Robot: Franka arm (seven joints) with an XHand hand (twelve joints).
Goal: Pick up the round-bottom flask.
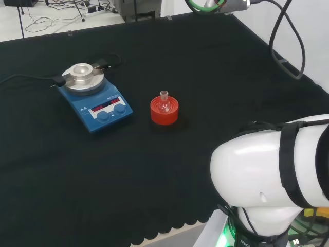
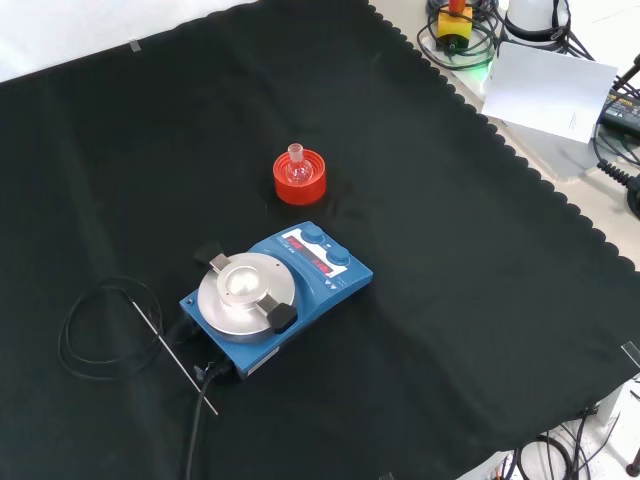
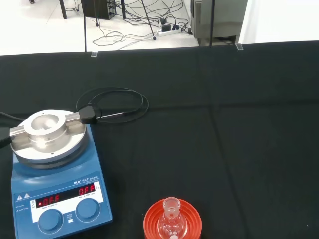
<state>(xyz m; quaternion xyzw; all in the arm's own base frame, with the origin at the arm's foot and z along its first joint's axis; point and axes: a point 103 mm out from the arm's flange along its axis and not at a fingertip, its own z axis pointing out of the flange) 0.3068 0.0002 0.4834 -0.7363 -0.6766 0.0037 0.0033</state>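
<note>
Head view, left to right: blue box-shaped magnetic stirrer with round metal top plate (image 1: 94, 99) sits toward the bench's far-left part, black cable trailing to the left edge. Right of it, near bench centre, a red ribbed plastic ring stand (image 1: 164, 111) cradles the small clear glass round-bottom flask (image 1: 164, 104), neck upright; likely there because the rounded base would roll on the flat black cloth (image 1: 77, 170). Flask looks smooth, light, slippery. Glossy white arm link (image 1: 267, 164) bulks at the near-right corner. Fingers' state: cannot tell. Pickup not yet begun.
</note>
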